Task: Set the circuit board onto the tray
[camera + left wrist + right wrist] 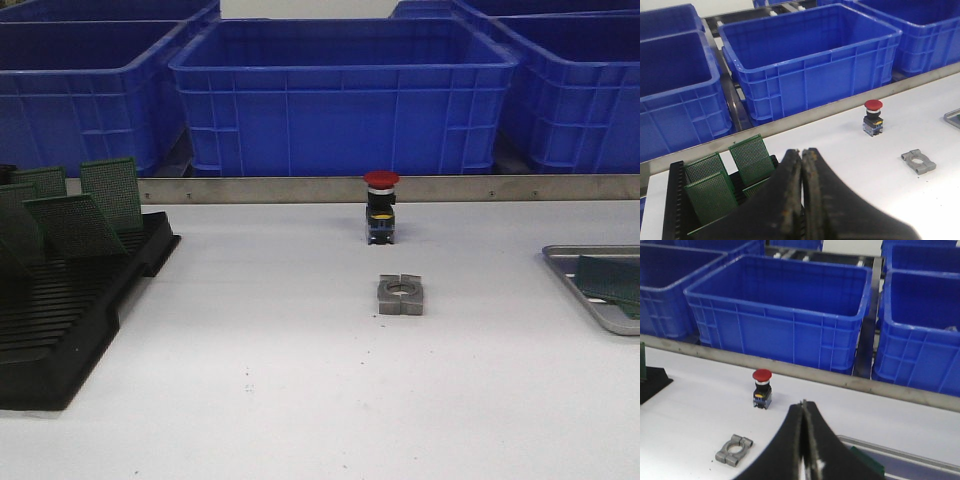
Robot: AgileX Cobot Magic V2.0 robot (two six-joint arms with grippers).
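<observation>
Several green circuit boards [78, 224] stand in the black slotted rack [60, 330] at the left; they also show in the left wrist view [752, 157]. The silver-grey tray [560, 262] lies at the right edge with one green circuit board [610, 280] flat in it. My left gripper [801, 152] is shut and empty, held up short of the rack. My right gripper [803, 405] is shut and empty, held up short of the tray, where a corner of the board [867, 462] shows beside the fingers. Neither gripper shows in the front view.
A red-capped push button [381, 207] stands mid-table, with a grey metal clamp block [401, 295] just in front of it. Large blue bins [340, 95] line the far side behind a metal rail [300, 189].
</observation>
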